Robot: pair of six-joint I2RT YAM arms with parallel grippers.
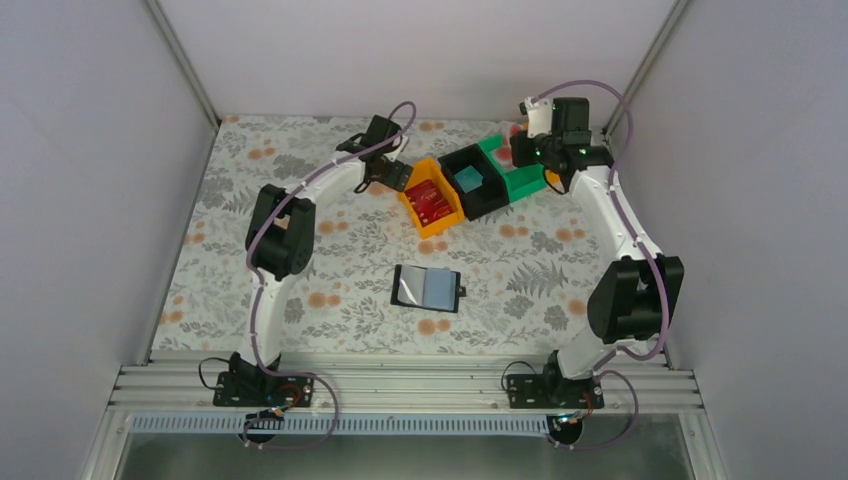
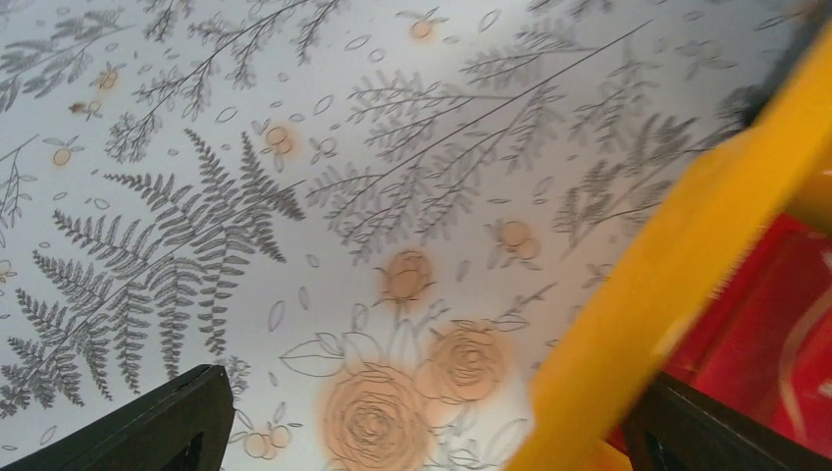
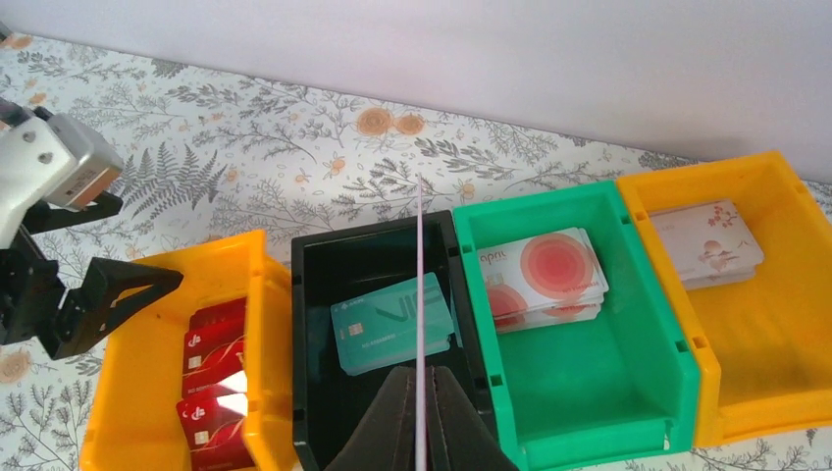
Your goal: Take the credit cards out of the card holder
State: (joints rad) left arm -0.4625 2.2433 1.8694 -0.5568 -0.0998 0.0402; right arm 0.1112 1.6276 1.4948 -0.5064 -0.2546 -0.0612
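Observation:
The card holder [image 1: 428, 288] lies open on the table's middle, a black wallet with pale blue-grey inner faces and a small tab on its right edge. My right gripper [image 3: 421, 378] is shut on a thin credit card [image 3: 420, 285] seen edge-on, held upright over the black bin [image 3: 324, 294] next to the green bin [image 3: 589, 383]. In the top view the right gripper [image 1: 515, 150] hovers at the back by the bins. My left gripper [image 2: 432, 437] is open and empty, low over the table, straddling the orange bin's wall [image 2: 687, 265]; it also shows in the top view [image 1: 385, 175].
A row of bins stands at the back: an orange one [image 1: 430, 205] with red cards [image 3: 211, 383], a black one [image 1: 475, 180] with teal cards [image 3: 392, 324], a green one [image 1: 520, 178] with red-circle cards [image 3: 545, 275], and another orange one [image 3: 775, 324] with pale floral cards.

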